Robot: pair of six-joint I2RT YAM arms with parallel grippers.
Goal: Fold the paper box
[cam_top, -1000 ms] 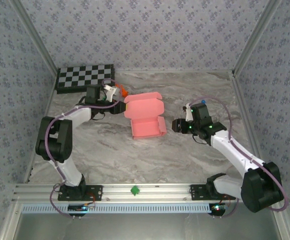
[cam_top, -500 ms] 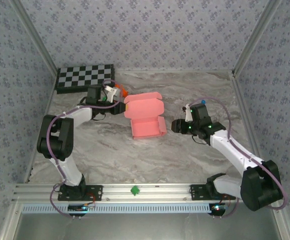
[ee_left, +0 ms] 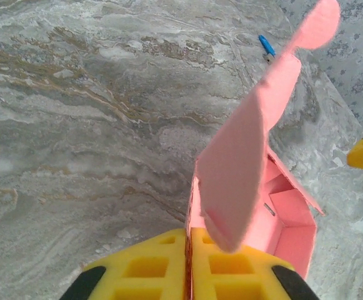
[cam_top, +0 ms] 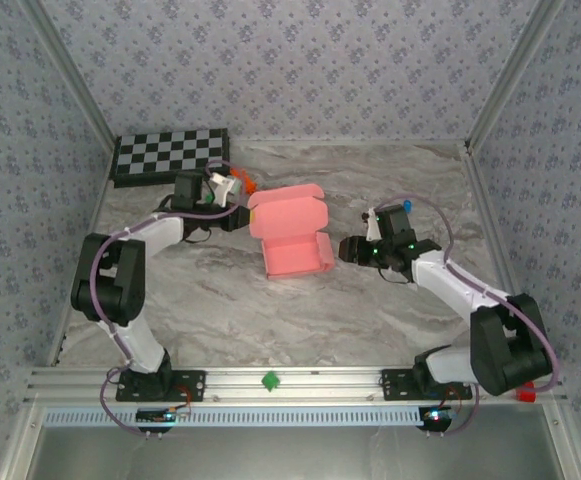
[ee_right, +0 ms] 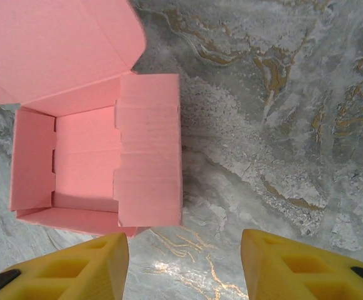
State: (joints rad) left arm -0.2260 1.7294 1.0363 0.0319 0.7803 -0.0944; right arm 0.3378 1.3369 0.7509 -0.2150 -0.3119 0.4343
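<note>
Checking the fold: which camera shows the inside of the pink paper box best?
Right wrist: it looks straight into the open paper box. Top external shows it small; left wrist catches its raised lid slantwise.

this is looking like a robotics lab test cell, not a home. the left arm (cam_top: 110,280) and the right arm (cam_top: 460,290) are sitting bolted to an aluminium rail (cam_top: 300,378) at the near edge of a marble-patterned table (cam_top: 370,320). flowered wallpaper panels (cam_top: 290,70) are boxing the table in on three sides, and a black-and-white checkerboard (cam_top: 168,154) is lying in the far left corner.
</note>
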